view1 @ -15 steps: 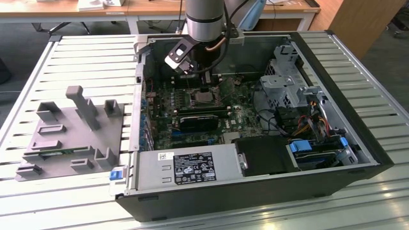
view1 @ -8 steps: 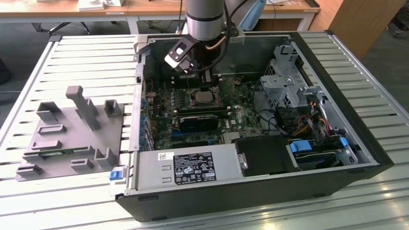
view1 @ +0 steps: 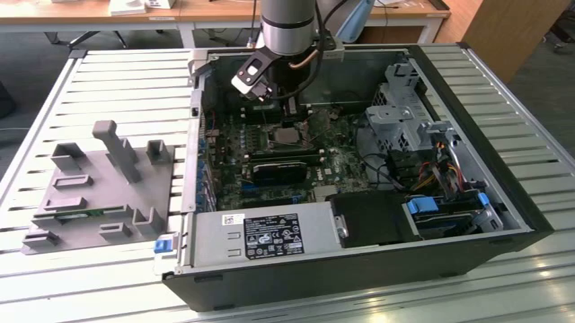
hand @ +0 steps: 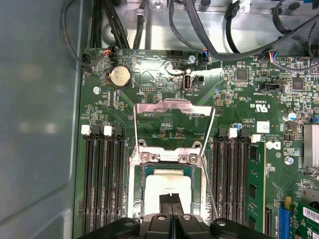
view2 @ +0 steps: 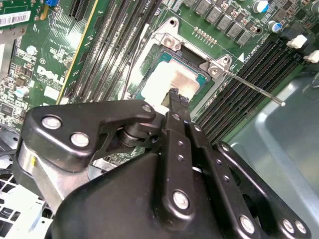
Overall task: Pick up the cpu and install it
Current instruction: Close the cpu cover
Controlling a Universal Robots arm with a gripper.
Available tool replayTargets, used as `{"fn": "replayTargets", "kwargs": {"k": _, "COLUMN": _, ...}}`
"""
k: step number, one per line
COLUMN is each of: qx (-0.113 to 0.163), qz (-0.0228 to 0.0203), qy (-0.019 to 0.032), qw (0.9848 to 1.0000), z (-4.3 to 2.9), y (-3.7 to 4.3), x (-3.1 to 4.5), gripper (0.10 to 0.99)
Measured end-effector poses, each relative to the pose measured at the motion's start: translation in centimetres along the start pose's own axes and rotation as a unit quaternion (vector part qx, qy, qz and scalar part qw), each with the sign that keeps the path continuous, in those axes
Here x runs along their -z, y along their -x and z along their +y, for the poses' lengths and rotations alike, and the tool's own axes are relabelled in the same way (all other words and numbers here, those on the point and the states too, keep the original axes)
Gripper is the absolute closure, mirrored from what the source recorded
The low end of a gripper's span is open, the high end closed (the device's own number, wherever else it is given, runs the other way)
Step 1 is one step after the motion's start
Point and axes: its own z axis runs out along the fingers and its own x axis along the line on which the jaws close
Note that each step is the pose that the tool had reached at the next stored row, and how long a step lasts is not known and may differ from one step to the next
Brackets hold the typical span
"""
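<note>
Gripper (hand: 169,199) closed, tips above cpu (hand: 167,181) | cpu flat in socket (hand: 135,191), metal top up, edges parallel to socket

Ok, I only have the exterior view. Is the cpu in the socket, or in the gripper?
Observer: In the socket. Both wrist views show the cpu lying flat in the socket, silver top up.
Operator: Gripper state?
Observer: The gripper is shut, fingertips together over the cpu's top with nothing between them. I can't tell if they touch it.
Operator: Retention frame closed?
Observer: No. In the first wrist view the retention frame is flipped open, away from the cpu.
</note>
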Motion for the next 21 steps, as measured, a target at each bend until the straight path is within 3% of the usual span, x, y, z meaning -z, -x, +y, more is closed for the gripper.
{"fn": "replayTargets", "kwargs": {"k": 21, "qx": 0.000, "qz": 0.0002, "qy": -0.0001, "qw": 1.0000, "z": 0.02, "y": 0.00, "x": 0.48, "gripper": 0.980}}
